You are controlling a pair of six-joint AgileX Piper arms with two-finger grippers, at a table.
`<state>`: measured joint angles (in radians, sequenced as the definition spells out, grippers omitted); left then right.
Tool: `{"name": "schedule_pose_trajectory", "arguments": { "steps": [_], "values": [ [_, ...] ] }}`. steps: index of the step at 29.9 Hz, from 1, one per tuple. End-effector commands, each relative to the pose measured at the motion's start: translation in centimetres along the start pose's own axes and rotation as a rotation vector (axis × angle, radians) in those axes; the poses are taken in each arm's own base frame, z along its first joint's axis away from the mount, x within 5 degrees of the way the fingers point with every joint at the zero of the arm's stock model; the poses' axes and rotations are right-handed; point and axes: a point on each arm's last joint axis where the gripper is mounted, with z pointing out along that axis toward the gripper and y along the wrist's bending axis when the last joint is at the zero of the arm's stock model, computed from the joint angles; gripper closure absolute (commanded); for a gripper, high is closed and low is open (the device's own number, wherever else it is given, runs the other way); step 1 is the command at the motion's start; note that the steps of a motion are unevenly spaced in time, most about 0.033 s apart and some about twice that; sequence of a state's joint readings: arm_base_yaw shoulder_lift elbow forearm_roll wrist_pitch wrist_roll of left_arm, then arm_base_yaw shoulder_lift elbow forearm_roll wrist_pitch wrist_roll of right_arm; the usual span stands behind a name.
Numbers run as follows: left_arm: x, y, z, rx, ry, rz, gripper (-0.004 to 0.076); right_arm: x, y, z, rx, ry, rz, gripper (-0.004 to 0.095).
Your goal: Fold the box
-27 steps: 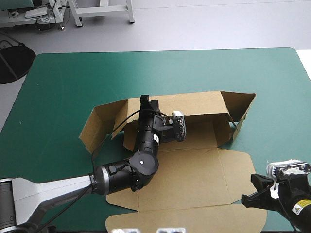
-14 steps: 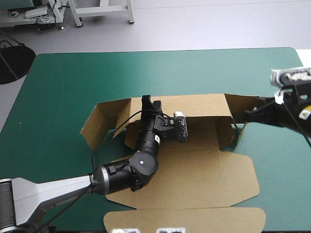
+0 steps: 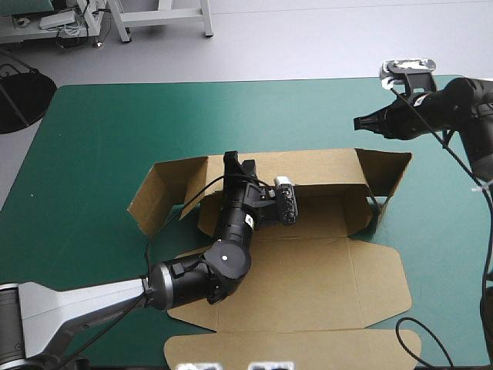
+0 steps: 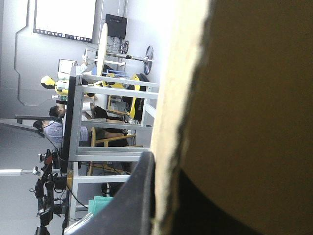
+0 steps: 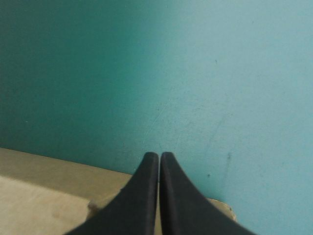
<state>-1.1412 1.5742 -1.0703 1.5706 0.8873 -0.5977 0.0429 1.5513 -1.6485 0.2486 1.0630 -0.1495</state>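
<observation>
Currently: box (image 3: 308, 277) at worktop (image 3: 115, 131) centre, rear wall raised, lid flat toward near edge. Left gripper (image 3: 237, 163): jaws clamped on rear wall. Right gripper (image 3: 359, 122): jaws closed, empty, near box's far right corner.

Left arm: the grey-and-black left arm (image 3: 92, 304) enters from the table's near left corner, bends at a round black joint, and its wrist stretches forward toward the table's middle.
Left gripper: the left gripper (image 3: 233, 162), two broad black fin-shaped fingers, points away from the robot, all but closed on a raised wall of the brown board box (image 3: 323, 166).
Right arm: the black right arm (image 3: 462, 108) is raised over the far right corner, wrist pointing left.
Right gripper: the right gripper (image 3: 359, 122), the same black fins, has its tips pressed together in one point with nothing between them.
</observation>
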Motion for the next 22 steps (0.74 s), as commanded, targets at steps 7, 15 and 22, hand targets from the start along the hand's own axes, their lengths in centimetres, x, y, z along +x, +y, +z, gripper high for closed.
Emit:
{"name": "schedule_pose_trajectory", "arguments": {
  "steps": [7, 15, 22],
  "values": [
    [-0.1, 2.6, -1.1, -0.094, -0.024, -0.041, 0.0733, -0.3, -2.2, 1.2, 0.017, 0.048, 0.053, 0.0912],
    [-0.1, 2.6, -1.1, -0.096, -0.020, -0.043, 0.0733, 1.2, -3.4, 0.6, -0.030, 0.175, 0.036, 0.0926],
    [0.0, 2.7, -1.1, -0.102, -0.012, -0.047, 0.0733, 2.7, -2.4, 0.7, -0.131, 0.196, 0.048, 0.0926]
  ]
}}
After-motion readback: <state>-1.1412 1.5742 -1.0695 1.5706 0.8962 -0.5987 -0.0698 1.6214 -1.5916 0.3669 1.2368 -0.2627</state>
